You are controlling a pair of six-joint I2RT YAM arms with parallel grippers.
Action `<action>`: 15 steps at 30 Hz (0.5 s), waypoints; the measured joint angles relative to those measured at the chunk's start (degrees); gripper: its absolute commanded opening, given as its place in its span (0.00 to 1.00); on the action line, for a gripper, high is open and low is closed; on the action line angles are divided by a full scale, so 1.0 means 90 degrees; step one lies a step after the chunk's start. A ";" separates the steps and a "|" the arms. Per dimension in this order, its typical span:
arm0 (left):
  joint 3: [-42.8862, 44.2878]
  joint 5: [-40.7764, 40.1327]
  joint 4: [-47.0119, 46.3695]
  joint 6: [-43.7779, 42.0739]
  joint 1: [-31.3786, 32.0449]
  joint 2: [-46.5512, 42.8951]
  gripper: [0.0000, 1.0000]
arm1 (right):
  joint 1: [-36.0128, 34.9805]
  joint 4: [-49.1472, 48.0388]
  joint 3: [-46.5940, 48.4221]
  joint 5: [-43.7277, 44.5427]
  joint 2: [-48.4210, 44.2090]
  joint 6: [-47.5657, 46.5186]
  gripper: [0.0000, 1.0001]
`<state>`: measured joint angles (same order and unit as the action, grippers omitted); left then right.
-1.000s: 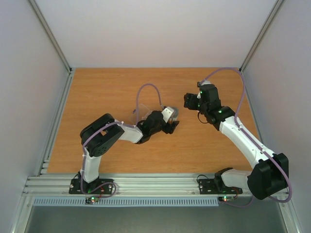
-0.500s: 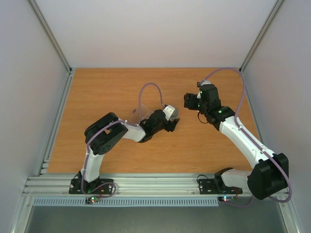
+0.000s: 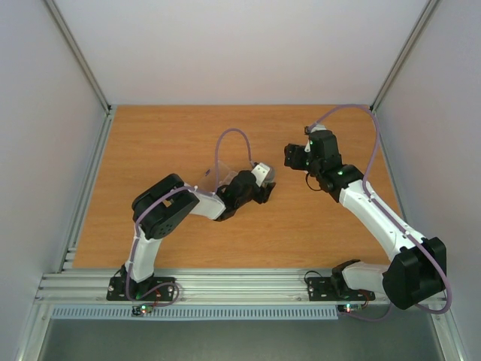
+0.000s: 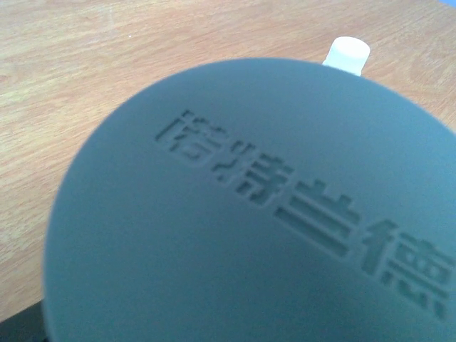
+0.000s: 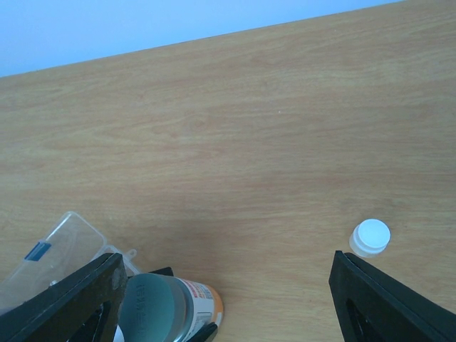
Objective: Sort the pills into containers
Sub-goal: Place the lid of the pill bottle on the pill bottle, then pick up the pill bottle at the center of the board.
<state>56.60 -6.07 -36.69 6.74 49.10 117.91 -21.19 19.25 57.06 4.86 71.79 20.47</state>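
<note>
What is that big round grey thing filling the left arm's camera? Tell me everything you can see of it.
It is a round grey cap, matte like plastic, with Chinese characters pressed into its flat top. It closes a bottle with a white and orange label, seen in the right wrist view close to the clear pill box. Black fingers of the left end effector stand on either side of it; whether they grip it I cannot tell.
</note>
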 measured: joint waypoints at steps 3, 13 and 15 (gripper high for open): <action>-0.0002 0.0007 -0.0007 0.0005 -0.0034 0.0000 0.67 | 0.0000 0.0000 0.0000 0.0000 0.0002 0.0000 0.80; -0.0053 0.0427 -0.0036 0.0000 -0.0177 -0.0085 0.61 | 0.0000 -0.0056 0.0000 -0.0002 0.0032 0.0002 0.80; -0.0058 0.0639 0.0017 -0.0002 -0.0248 -0.0148 0.61 | 0.0000 -0.0068 0.0000 -0.0005 0.0032 0.0005 0.80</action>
<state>56.07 -0.32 -36.53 6.72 46.87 116.57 -21.19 18.63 57.06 4.82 72.07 20.51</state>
